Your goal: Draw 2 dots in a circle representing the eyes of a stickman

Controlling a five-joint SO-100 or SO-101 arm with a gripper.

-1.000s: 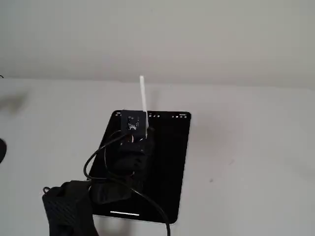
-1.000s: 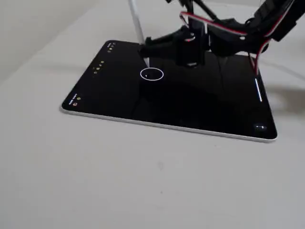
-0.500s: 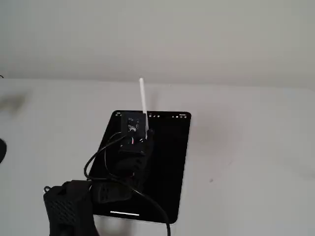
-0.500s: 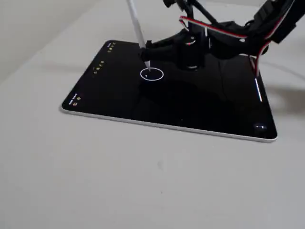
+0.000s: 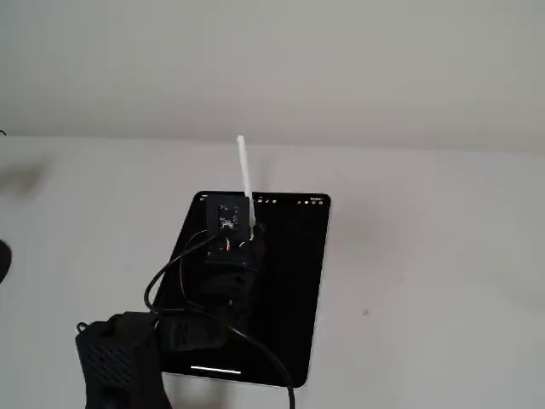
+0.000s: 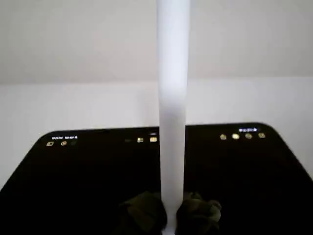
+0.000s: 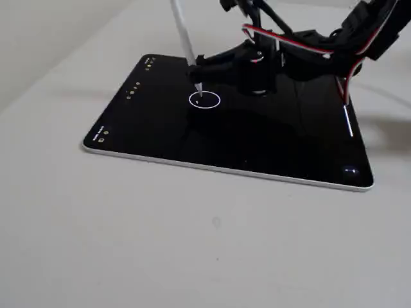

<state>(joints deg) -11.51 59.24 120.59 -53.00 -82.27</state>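
While the stylus (image 7: 186,45) tip rests inside the circle (image 7: 205,100), the gripper (image 7: 215,64) stands just beside and behind it over the tablet (image 7: 160,128), in a fixed view.

The gripper is closed on the stylus low on its shaft; the wrist view shows the dark fingers (image 6: 146,213) pressed against the white rod (image 6: 173,98) from both sides. The circle is a thin white ring on the black screen, roughly mid-screen, towards the icon edge. A tiny white mark sits inside it at the tip; I cannot tell whether there are two dots. The stylus (image 5: 245,179) is a slim white stick, long axis steep, tip down on the glass, its top leaning away from the arm towards the tablet's icon edge.
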